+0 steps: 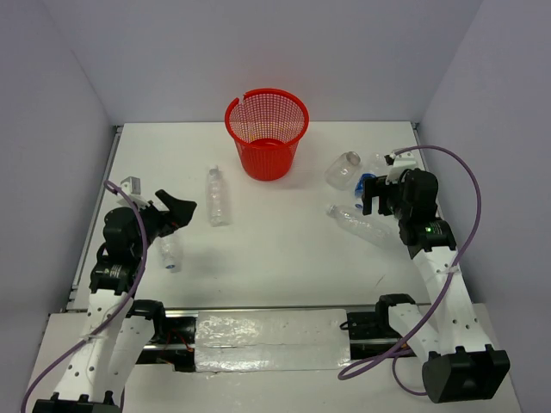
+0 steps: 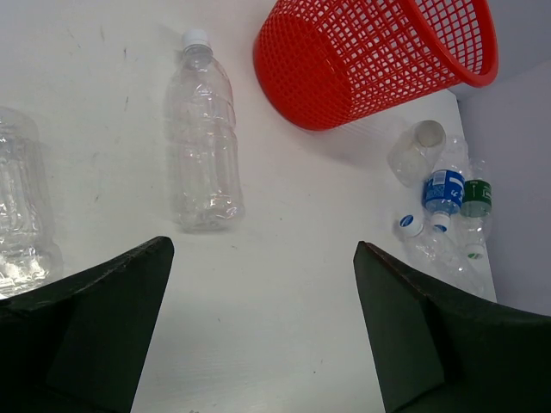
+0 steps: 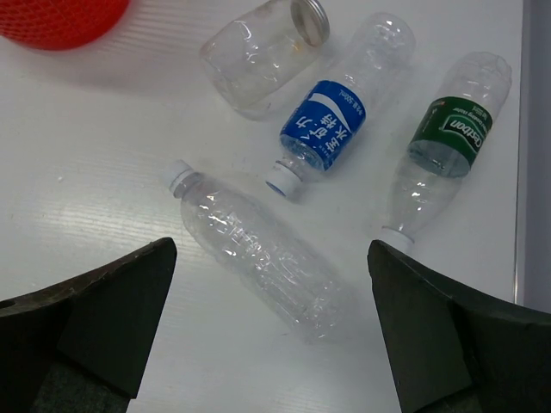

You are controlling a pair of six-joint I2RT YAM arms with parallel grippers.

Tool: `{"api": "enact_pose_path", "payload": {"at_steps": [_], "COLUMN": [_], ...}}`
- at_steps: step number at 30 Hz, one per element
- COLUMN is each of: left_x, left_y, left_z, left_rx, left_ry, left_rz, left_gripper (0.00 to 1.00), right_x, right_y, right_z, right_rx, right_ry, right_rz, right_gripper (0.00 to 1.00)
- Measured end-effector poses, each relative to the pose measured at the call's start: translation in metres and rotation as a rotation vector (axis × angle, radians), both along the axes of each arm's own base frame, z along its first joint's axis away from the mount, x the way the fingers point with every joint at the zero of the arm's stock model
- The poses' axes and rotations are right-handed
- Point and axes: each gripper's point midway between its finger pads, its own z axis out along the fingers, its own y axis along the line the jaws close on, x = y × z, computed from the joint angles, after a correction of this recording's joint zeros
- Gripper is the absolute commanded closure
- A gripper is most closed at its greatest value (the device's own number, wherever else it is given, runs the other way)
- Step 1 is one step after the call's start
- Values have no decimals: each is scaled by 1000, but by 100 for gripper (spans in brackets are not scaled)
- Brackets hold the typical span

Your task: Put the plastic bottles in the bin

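The red mesh bin [image 1: 267, 129] stands upright at the back middle; it also shows in the left wrist view [image 2: 370, 60]. A clear bottle [image 1: 219, 196] lies left of it, ahead of my open, empty left gripper [image 1: 181, 212] in the left wrist view [image 2: 202, 138]. Another clear bottle [image 1: 170, 252] lies by that gripper's left side. My right gripper [image 1: 375, 200] is open above a clear white-capped bottle [image 3: 258, 254]. Beyond it lie a blue-label bottle [image 3: 331, 125], a green-label bottle [image 3: 452, 138] and a capless clear bottle [image 3: 258, 56].
Grey walls close the table on the left, back and right. The right cluster of bottles lies close to the table's right edge [image 3: 519, 172]. A foil-covered strip [image 1: 271, 340] runs between the arm bases at the near edge.
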Motion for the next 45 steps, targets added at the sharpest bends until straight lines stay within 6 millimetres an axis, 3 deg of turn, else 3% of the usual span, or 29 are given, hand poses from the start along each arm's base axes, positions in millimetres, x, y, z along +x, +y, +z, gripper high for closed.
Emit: {"api": "enact_pose_path", "payload": {"at_steps": [5, 8, 10, 11, 12, 13, 14, 15, 16, 19, 24, 30, 37, 42, 45], "left_x": [0, 1, 1, 1, 1, 1, 2, 2, 2, 3, 0, -3, 0, 1, 1], "left_y": [0, 0, 0, 0, 0, 0, 0, 0, 0, 0, 0, 0, -2, -3, -3], "left_z": [-1, -2, -2, -3, -3, -3, -4, -5, -5, -8, -11, -14, -20, -23, -23], "left_rx": [0, 0, 0, 0, 0, 0, 1, 2, 3, 11, 22, 22, 22, 20, 19], "left_ry": [3, 8, 10, 11, 11, 13, 16, 19, 21, 32, 46, 59, 96, 115, 116], "left_rz": [0, 0, 0, 0, 0, -1, -1, -2, -2, -5, -9, -9, -21, -28, -28], "left_gripper": [1, 1, 1, 1, 1, 1, 1, 1, 1, 1, 1, 1, 1, 1, 1], "right_x": [-1, -4, -11, -15, -19, -22, -24, -25, -25, -21, -15, -4, 6, 6, 9], "right_y": [5, 15, 23, 27, 31, 35, 38, 40, 42, 43, 34, 13, 0, 0, 4], "right_z": [0, -3, -9, -14, -19, -26, -33, -41, -49, -76, -109, -149, -179, -195, -194], "right_rx": [-11, -59, -94, -107, -118, -127, -130, -123, -121, -107, -140, -261, -347, -366, -364], "right_ry": [0, 3, 25, 39, 59, 84, 110, 144, 178, 285, 403, 515, 575, 615, 616], "right_rz": [43, 161, 253, 303, 351, 397, 432, 455, 476, 503, 505, 507, 538, 597, 646], "right_gripper": [0, 1, 9, 16, 30, 67, 83, 90, 79, 23, 5, 5, 9, 32, 43]}}
